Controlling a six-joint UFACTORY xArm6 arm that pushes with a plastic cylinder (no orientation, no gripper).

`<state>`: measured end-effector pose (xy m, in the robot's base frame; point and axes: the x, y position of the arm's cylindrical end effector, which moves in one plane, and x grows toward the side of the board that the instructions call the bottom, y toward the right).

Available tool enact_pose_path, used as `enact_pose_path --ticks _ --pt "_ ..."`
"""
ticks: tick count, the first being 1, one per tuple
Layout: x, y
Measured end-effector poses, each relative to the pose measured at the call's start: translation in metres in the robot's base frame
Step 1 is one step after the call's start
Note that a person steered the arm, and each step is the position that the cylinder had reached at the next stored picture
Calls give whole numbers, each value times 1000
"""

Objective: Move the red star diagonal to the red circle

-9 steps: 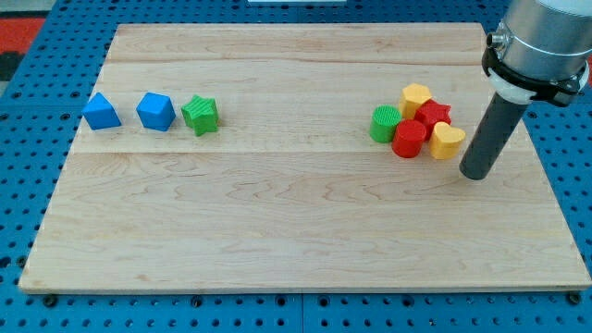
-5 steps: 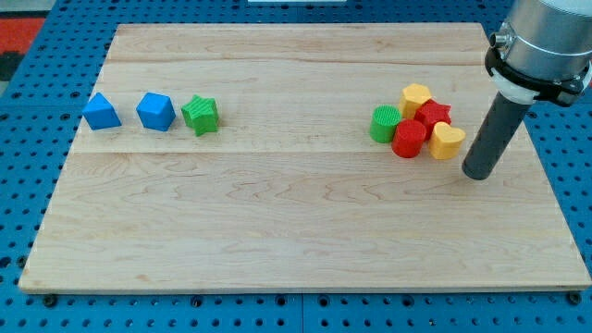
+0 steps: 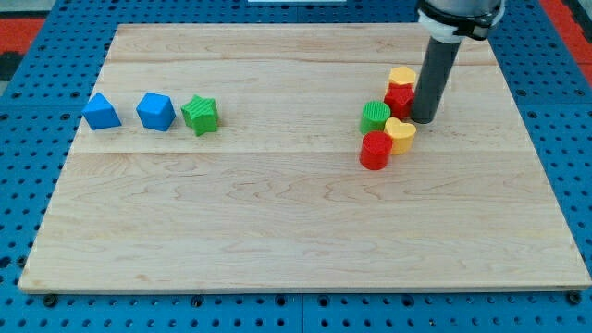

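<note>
The red star [image 3: 400, 98] sits at the view's right, below and touching a yellow block [image 3: 401, 77]. The red circle [image 3: 376, 150] stands lower and to the left of the star, with a green circle [image 3: 375, 117] and a yellow heart [image 3: 400, 134] between them. My tip [image 3: 423, 119] rests on the board just right of the red star and above-right of the yellow heart, close to both.
A blue triangle [image 3: 100, 111], a blue cube [image 3: 155, 111] and a green star [image 3: 200, 115] stand in a row at the view's left. The wooden board [image 3: 296, 231] lies on a blue pegboard.
My tip has moved left and up, into the cluster. The red circle, yellow heart, green circle, red star and yellow block have all shifted left; the red circle now sits lower than the star.
</note>
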<state>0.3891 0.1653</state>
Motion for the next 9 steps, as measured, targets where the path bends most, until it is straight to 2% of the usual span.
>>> enact_pose_path --ticks 7,9 --pt "-9 6" --pt "-8 26"
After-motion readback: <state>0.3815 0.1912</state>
